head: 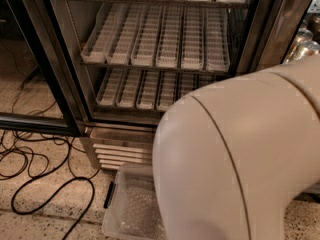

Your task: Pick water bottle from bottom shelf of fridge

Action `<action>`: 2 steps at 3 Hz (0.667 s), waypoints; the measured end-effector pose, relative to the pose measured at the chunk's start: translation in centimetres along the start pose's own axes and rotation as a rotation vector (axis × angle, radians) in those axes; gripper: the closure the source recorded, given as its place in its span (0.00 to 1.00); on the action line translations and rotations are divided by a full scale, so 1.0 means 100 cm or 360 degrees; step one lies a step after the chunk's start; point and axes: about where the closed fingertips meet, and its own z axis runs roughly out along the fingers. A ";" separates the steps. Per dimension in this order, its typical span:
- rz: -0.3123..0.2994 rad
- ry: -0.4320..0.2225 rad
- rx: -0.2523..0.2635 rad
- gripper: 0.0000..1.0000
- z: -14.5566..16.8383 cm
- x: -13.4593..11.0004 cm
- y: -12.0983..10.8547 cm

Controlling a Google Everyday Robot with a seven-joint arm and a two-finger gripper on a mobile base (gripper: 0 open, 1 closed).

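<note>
Blocking the lower right of the view, the pale arm casing (240, 159) is seen in front of the open fridge (67, 49). The gripper is hidden behind that casing, so its state cannot be told. The water bottle is not seen. Only the left lanes of the bottom shelf (135, 89) are shown, and the right end is covered by the arm. Risk: with the target occluded, the reach could be misjudged and the bottle tipped or pushed back along its lane. The clear bin (127, 209) on the floor could be struck as the arm is lowered.
</note>
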 end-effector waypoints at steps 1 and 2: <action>-0.0013 -0.0073 0.0035 0.24 0.005 -0.008 -0.001; -0.0025 -0.0124 0.0085 0.24 0.013 -0.016 -0.009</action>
